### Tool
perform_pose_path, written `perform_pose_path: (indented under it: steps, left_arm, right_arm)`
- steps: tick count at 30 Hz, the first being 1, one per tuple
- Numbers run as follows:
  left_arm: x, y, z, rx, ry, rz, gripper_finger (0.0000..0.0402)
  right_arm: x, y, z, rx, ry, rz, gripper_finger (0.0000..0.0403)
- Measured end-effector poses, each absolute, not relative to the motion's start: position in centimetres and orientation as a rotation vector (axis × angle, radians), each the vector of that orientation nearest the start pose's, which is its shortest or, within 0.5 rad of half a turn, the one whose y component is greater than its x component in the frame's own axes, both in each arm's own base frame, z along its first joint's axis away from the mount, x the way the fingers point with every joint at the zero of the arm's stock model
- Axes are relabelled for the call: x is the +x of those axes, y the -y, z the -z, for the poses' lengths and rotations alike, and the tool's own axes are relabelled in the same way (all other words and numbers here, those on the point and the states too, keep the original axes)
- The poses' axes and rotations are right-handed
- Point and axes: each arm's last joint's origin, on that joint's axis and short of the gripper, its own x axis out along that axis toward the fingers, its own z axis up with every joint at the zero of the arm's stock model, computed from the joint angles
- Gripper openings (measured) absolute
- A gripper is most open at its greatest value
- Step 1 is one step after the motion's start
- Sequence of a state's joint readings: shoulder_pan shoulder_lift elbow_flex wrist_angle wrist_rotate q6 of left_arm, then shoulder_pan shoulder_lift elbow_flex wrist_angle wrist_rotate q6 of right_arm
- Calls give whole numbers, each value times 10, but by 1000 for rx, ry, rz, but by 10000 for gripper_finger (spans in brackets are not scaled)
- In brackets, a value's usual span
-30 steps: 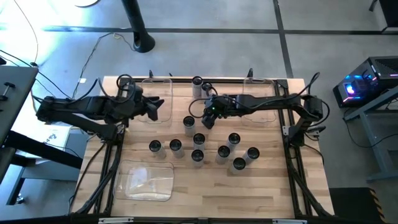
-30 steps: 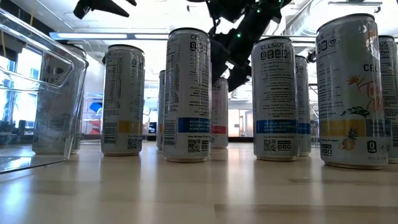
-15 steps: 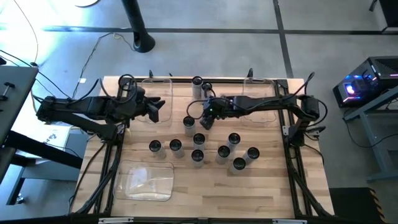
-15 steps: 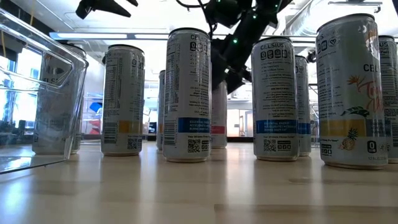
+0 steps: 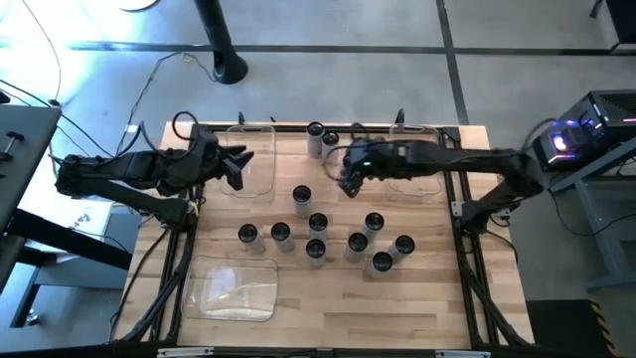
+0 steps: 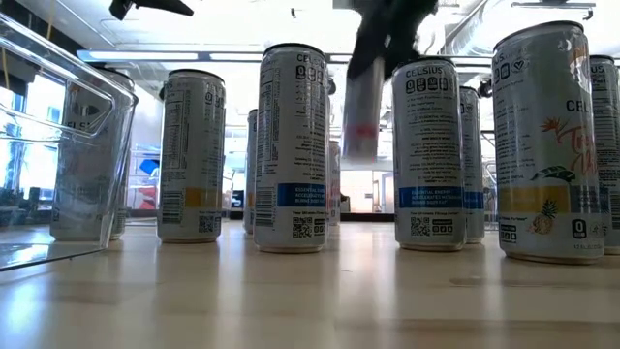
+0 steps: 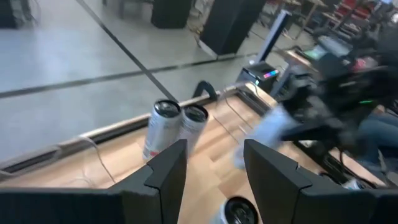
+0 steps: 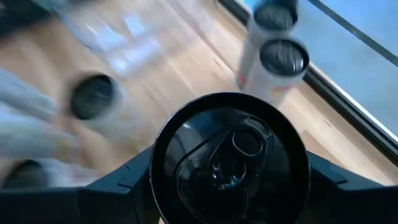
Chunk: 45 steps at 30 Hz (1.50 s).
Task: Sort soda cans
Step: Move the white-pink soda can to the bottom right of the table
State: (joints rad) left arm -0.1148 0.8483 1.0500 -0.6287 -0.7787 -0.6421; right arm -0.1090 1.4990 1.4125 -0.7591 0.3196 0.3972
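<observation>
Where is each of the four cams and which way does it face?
High: overhead, straight down; table, both arms.
Low: table-top height, level across standing cans; lifted can above.
Left wrist: past the open left end effector toward two back-edge cans.
Right wrist: down on the held can in the right end effector.
Both wrist views show that back-edge pair.

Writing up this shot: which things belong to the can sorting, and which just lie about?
Job:
- soda cans standing on the table
- can lifted in the right tool
- clear bins

Lying about:
- computer tower
- black pole base
</observation>
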Motion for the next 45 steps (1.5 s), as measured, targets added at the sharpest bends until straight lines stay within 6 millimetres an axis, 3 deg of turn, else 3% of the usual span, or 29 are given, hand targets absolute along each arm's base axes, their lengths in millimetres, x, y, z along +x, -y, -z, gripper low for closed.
perform_pose_path:
  steps: [6, 9, 22, 29, 34, 41, 45]
  left_arm:
    - [151, -9, -375, -381, -151, -815, 152]
    - [152, -14, -375, -377, -148, -841, 152]
    - [153, -27, -378, -355, -131, -867, 152]
    - [152, -32, -378, -359, -127, -898, 152]
    - [151, -35, -378, -335, -136, -916, 152]
    - [151, -39, -378, -327, -140, -933, 152]
    - [150, -41, -378, -329, -145, -930, 152]
  right_arm:
    - [266, 12, -390, 347, -522, 417, 239]
    - [246, -6, -407, 433, -471, 319, 239]
    - [219, -95, -402, 673, -633, 38, 239]
    - [193, -130, -378, 769, -939, 96, 239]
    - [185, -156, -351, 712, -1159, 211, 239]
    - [191, -189, -313, 589, -1256, 399, 239]
    - [184, -204, -291, 594, -1285, 467, 239]
